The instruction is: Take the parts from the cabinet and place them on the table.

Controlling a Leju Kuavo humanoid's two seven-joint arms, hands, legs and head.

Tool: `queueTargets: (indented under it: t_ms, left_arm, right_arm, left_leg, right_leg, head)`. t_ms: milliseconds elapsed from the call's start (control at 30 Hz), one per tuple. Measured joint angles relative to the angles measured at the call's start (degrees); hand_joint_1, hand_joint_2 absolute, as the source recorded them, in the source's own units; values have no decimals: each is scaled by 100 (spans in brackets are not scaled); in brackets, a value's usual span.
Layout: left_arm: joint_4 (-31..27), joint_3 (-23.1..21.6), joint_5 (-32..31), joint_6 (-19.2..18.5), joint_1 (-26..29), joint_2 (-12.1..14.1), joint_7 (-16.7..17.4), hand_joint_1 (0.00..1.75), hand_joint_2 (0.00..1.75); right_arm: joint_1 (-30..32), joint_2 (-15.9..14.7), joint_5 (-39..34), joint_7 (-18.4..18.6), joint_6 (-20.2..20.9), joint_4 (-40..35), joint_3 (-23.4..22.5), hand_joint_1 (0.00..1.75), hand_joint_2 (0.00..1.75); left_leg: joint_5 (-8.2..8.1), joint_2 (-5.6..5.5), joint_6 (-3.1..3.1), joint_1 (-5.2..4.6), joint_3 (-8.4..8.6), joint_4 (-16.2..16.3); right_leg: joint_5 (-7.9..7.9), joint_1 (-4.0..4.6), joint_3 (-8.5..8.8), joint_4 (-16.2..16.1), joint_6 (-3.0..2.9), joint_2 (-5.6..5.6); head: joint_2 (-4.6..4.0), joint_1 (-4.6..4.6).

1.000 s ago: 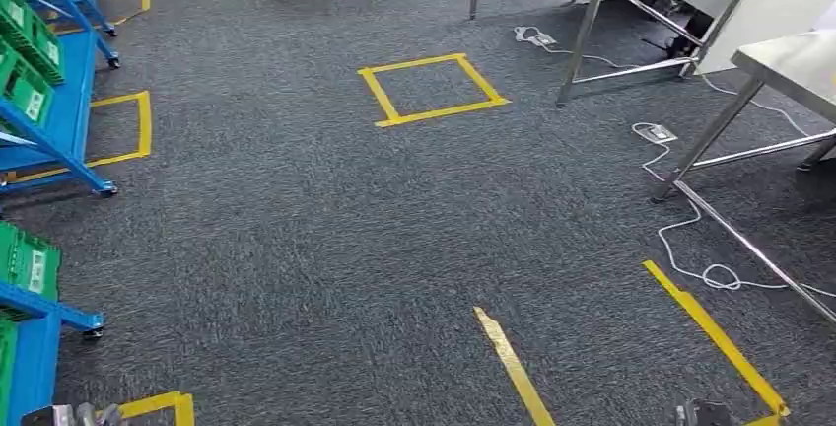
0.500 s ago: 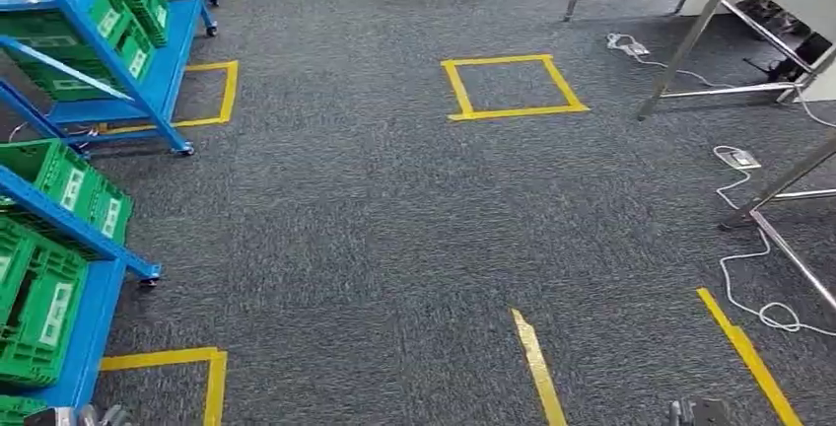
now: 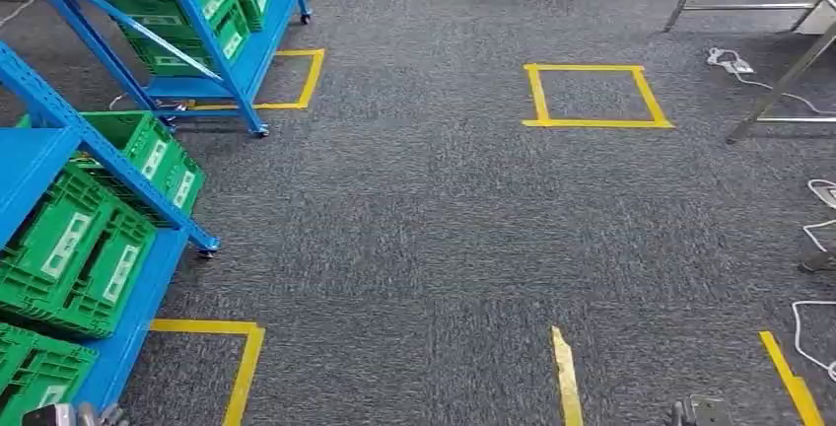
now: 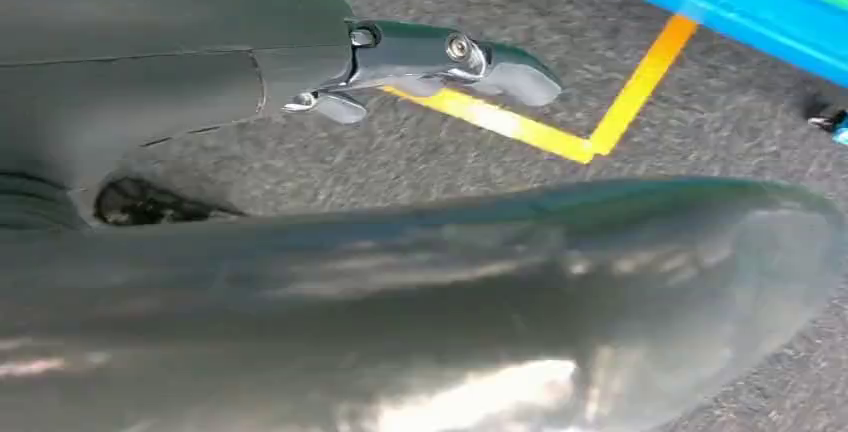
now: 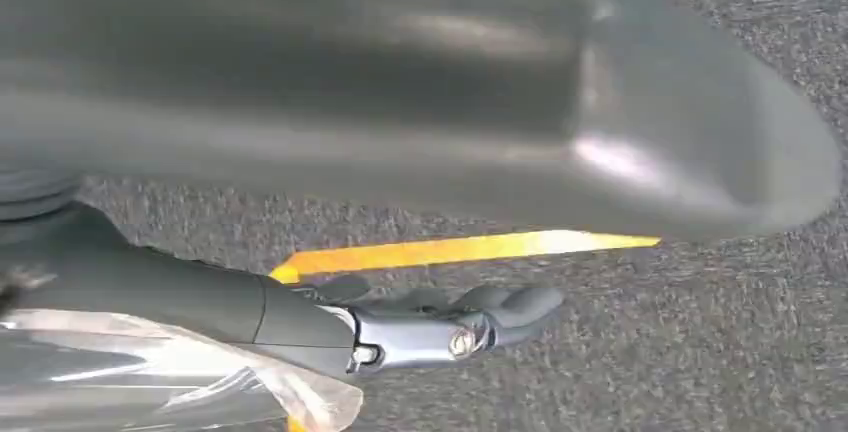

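The right hand (image 5: 440,327) hangs over grey carpet (image 3: 424,239); a clear plastic bag (image 5: 150,372) lies against the wrist side of its fingers (image 5: 500,304), and the grip itself cannot be determined. The left hand (image 4: 420,62) hangs with its fingers (image 4: 510,72) extended, holding nothing. Blue shelving (image 3: 59,150) with green bins (image 3: 89,248) stands along the carpet's left edge.
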Motion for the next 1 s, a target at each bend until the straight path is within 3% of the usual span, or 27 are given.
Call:
queueTargets:
  t_ms: [33, 67, 133, 167, 200, 233, 267, 300, 333, 367, 400, 433, 467, 500, 533, 567, 600, 667, 700, 733, 767, 800, 833, 867, 900, 933, 1000]
  left_arm:
    - [0, -4, 2, 2, 5, -17, 0, 0, 0]
    - [0, -4, -4, 4, -24, -15, 0, 0, 0]
    - [0, -4, -4, 17, -49, -20, 0, 0, 0]
    - [0, -4, -4, 17, -37, -20, 0, 0, 0]
    - [0, -4, -4, 17, -12, -22, 0, 0, 0]
    - [0, -4, -2, 17, 1, -24, 0, 0, 0]
    - [0, -2, 0, 18, 2, -24, 0, 0, 0]
    - [0, 2, 0, 20, 0, -22, 0, 0, 0]
    - [0, 2, 0, 20, -7, -22, 0, 0, 0]
    - [0, 0, 0, 20, -28, -24, 2, 0, 0]
    - [0, -2, 0, 22, -45, -26, 2, 0, 0]
    - [0, 2, 0, 28, -29, -26, 0, 0, 0]
    - [0, 7, -2, 37, -15, -26, 0, 0, 0]
    - [-2, 11, -9, 48, -14, -17, -2, 0, 0]
    - [-2, 11, -13, 57, -7, -17, -8, 0, 0]
    - [0, 13, -15, 72, -30, -18, -13, 0, 0]
    - [0, 11, -33, 72, -56, -20, -19, 0, 0]
    - [0, 13, -74, 85, -76, -13, -42, 0, 0]
    - [0, 13, -81, 98, -64, -15, -46, 0, 0]
    - [0, 13, -85, 105, -47, -15, -48, 0, 0]
    - [0, 13, -87, 107, -44, -20, -52, 0, 0]
    - [0, 13, -90, 112, -50, -28, -57, 0, 0]
    - [0, 13, -92, 118, -52, -31, -66, 0, 0]
    - [0, 13, -92, 118, -71, -28, -74, 0, 0]
    - [2, 13, -94, 118, -66, -33, -85, 0, 0]
    - [2, 13, -94, 118, -63, -33, -85, 0, 0]
    - [2, 15, -98, 122, -41, -26, -87, 0, 0]
  right_arm:
    - [1, -4, -13, -6, -6, -4, 2, 0, 0]
    - [6, -4, -26, -11, -15, -4, 6, 0, 0]
    - [21, -7, -42, -11, -17, -4, 11, 0, 0]
    - [19, -7, -48, -11, -20, -4, 13, 0, 0]
    - [17, -7, -48, -11, -20, -4, 17, 0, 0]
    - [17, -7, -48, -11, -20, -4, 22, 0, 0]
    - [14, -7, -48, -11, -26, -4, 26, 0, 0]
    - [9, -7, -48, -13, -33, -4, 26, 0, 0]
    - [5, -7, -48, -13, -37, -4, 28, 0, 0]
    - [3, -9, -55, -13, -42, -4, 28, 0, 0]
    - [0, -13, -79, -13, -53, -4, 31, 0, 0]
    - [-21, -15, -94, -22, -59, -9, 44, 0, 0]
    - [-41, -20, -118, -37, -74, -11, 57, 0, 0]
    - [-79, -20, -155, -46, -98, -31, 68, 0, 0]
    - [-103, -24, -173, -63, -103, -37, 85, 0, 0]
    - [-120, -26, -195, -83, -109, -37, 107, 0, 0]
    - [-114, -50, -223, -92, -122, -37, 124, 0, 0]
    - [-83, -83, -295, -112, -155, -35, 166, 0, 0]
    - [-86, -94, -317, -122, -168, -35, 190, 0, 0]
    - [-93, -109, -339, -131, -173, -35, 208, 0, 0]
    - [-94, -120, -352, -136, -175, -35, 221, 0, 0]
    - [-92, -133, -358, -140, -179, -35, 234, 0, 0]
    - [-89, -151, -365, -140, -179, -35, 251, 0, 0]
    - [-78, -157, -369, -142, -181, -31, 271, 0, 0]
    - [-83, -177, -380, -138, -195, -26, 291, 0, 0]
    - [-90, -188, -380, -140, -201, -39, 302, 0, 0]
    - [-119, -195, -371, -149, -199, -39, 310, 0, 0]
  left_leg:
    - [-88, 303, -23, -20, -68, 165]
    - [-272, 521, -44, -18, -262, 534]
    - [-631, 690, -71, -3, -783, 1479]
    - [-678, 706, -76, 4, -970, 1788]
    - [-585, 711, -76, 9, -1023, 1828]
    - [-368, 723, -69, 12, -945, 1617]
    - [-101, 758, -55, 12, -760, 1203]
    - [161, 887, -29, 8, -514, 687]
    - [231, 1161, -3, -15, -341, 332]
    - [95, 1237, 13, -99, -280, 223]
    - [69, 1182, 89, -87, -291, 237]
    - [50, 1102, 127, -100, -308, 205]
    - [31, 1043, 162, -104, -300, 189]
    - [36, 949, 205, -78, -176, 163]
    - [9, 930, 245, -65, -102, 119]
    - [-17, 875, 288, -63, -53, 102]
    - [-30, 809, 303, -59, -39, 102]
    - [-96, 631, 323, -63, 24, 102]
    - [-144, 542, 318, -66, 85, 102]
    - [-193, 461, 311, -66, 158, 102]
    - [-245, 382, 304, -65, 236, 102]
    - [-300, 308, 291, -57, 319, 102]
    - [-361, 239, 265, -47, 365, 101]
    - [-422, 166, 232, -57, 404, 152]
    - [-472, 81, 185, -57, 374, 128]
    - [-500, 21, 141, -45, 392, 85]
    - [-485, 10, 99, -53, 488, 81]
  right_leg:
    - [-17, 18, 43, -22, -34, -69]
    - [-39, 33, 72, -28, -68, -156]
    - [-99, 64, 112, -27, -107, -334]
    - [-138, 72, 98, -27, -105, -406]
    - [-185, 74, 137, -28, -92, -474]
    - [-245, 74, 197, -29, -78, -548]
    - [-296, 74, 271, -29, -68, -622]
    - [-350, 74, 352, -31, -52, -693]
    - [-403, 77, 412, -36, -27, -750]
    - [-474, 123, 438, -14, 25, -808]
    - [-496, 121, 468, -48, 57, -864]
    - [-479, 114, 599, -65, 94, -940]
    - [-450, 99, 634, -48, 140, -938]
    - [-455, 83, 620, 49, 169, -959]
    - [-455, 66, 500, 275, 178, -720]
    - [-461, 68, 224, 708, 175, -470]
    - [-551, 66, -109, 1170, 173, -354]
    - [-1022, 71, -704, 1806, 164, -274]
    - [-1141, 76, -891, 1854, 158, -268]
    - [-1066, 79, -960, 1704, 147, -266]
    - [-828, 79, -941, 1411, 136, -245]
    - [-450, 78, -871, 1012, 127, -183]
    - [55, 77, -804, 581, 112, -14]
    - [274, 75, -840, 370, 89, 153]
    - [86, 101, -798, 404, 35, 128]
    - [207, 113, -707, 391, -18, 92]
    - [242, 103, -626, 305, -87, -37]
  head:
    - [0, -25]
    - [0, -74]
    - [0, -66]
    - [0, -61]
    - [0, -66]
    - [0, -66]
    - [0, -66]
    - [0, -68]
    - [0, -66]
    - [0, -74]
    - [0, -70]
    - [0, -55]
    - [0, -59]
    - [2, -66]
    - [-2, -31]
    - [-2, -41]
    - [-2, -35]
    - [-2, -28]
    - [0, -31]
    - [-2, -33]
    - [-2, -31]
    - [-2, -31]
    - [-2, -24]
    - [-2, -26]
    - [-2, -13]
    - [-2, -17]
    - [-2, -22]
